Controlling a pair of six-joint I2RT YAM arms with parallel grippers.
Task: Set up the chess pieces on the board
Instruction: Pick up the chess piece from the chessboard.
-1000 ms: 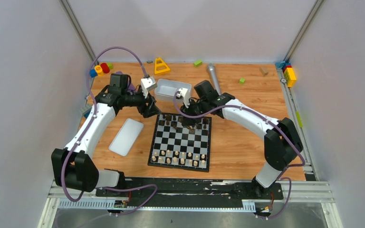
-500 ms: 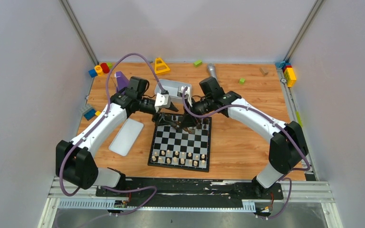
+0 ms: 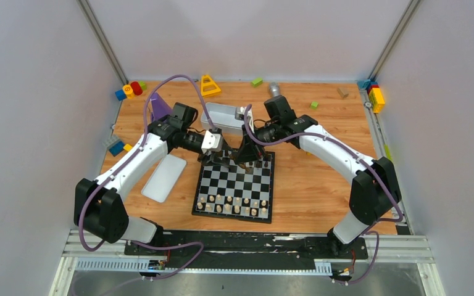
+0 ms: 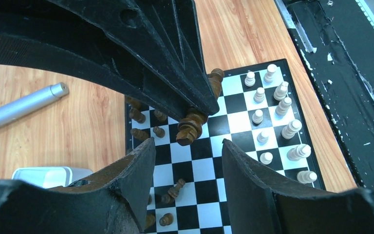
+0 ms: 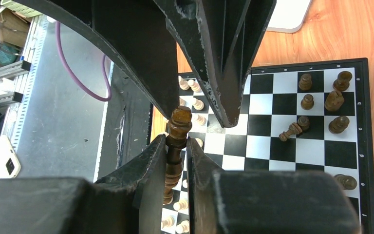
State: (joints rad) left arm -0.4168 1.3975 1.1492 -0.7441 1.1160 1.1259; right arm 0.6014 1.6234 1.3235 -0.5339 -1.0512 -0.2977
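Note:
The board (image 3: 234, 188) lies in the middle of the table. Pale chess pieces (image 3: 233, 203) line its near rows, and dark brown ones (image 5: 332, 101) stand along its far edge. One dark pawn (image 4: 177, 188) lies toppled there. My right gripper (image 5: 176, 141) is shut on a tall dark brown piece (image 5: 177, 124), held above the board's far side (image 3: 247, 155). My left gripper (image 4: 187, 144) hangs open right beside it (image 3: 221, 155), with nothing between its fingers. The held piece (image 4: 193, 127) shows just ahead of the left fingertips.
A white tray (image 3: 224, 113) stands just behind the board and a white lid (image 3: 164, 177) lies to its left. A silver cylinder (image 3: 274, 90), a yellow triangle (image 3: 209, 85) and coloured blocks (image 3: 129, 89) sit along the back; more blocks (image 3: 375, 95) lie at the right edge.
My left arm has swung right from beside the tray to over the board's far edge, its jaws narrowing somewhat. The right gripper stayed there with its dark piece, its wrist shifting slightly back.

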